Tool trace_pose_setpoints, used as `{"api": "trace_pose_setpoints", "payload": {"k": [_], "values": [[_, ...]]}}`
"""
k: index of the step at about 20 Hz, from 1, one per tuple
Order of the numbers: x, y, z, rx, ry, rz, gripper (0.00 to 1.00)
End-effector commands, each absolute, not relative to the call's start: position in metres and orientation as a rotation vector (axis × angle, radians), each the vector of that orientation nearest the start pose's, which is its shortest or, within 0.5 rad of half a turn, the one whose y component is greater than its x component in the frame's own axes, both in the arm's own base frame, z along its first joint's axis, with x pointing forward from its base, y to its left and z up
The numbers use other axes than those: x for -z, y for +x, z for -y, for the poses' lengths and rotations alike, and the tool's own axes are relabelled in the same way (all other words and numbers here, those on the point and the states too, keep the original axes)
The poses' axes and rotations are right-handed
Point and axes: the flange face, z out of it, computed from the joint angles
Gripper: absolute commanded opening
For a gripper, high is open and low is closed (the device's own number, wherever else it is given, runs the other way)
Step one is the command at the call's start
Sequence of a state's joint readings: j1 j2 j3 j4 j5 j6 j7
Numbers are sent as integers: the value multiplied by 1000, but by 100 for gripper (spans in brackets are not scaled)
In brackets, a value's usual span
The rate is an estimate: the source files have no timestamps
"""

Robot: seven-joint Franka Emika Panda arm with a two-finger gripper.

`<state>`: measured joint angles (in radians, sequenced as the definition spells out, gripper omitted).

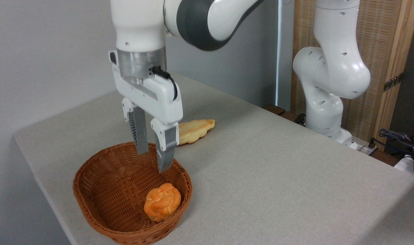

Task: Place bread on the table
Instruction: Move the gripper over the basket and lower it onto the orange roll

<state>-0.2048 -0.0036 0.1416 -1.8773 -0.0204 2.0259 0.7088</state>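
Tool (153, 161): hanging over the basket, fingers spread apart, pointing down, gripping nothing.
Bun (162, 201): lying inside the basket (101, 190) against its near right wall, below the tool.
Loaf (196, 129): resting on the worktop (278, 170) behind the basket, partly hidden by the tool.

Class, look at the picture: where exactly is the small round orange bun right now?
The bun lies inside the wicker basket, against its right-hand wall, near the table's front-left corner, below the open gripper.
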Motion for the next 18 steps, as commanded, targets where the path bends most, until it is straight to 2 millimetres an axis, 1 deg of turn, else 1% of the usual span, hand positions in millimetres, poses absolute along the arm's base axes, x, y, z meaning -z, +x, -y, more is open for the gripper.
{"api": "trace_pose_setpoints", "payload": {"k": [1, 2, 4, 6, 7, 9, 13, 18], "values": [[-496, 581, 23, 277, -2858, -1173, 100], [-493, 582, 17, 271, -2849, -1190, 100], [-485, 585, 15, 250, -2815, -1265, 100], [-477, 587, 4, 230, -2797, -1297, 100], [-475, 588, 3, 223, -2786, -1320, 100], [-464, 590, 4, 194, -2771, -1363, 100], [-445, 599, 7, 193, -2764, -1363, 100], [-435, 605, 14, 216, -2754, -1368, 100]]}}
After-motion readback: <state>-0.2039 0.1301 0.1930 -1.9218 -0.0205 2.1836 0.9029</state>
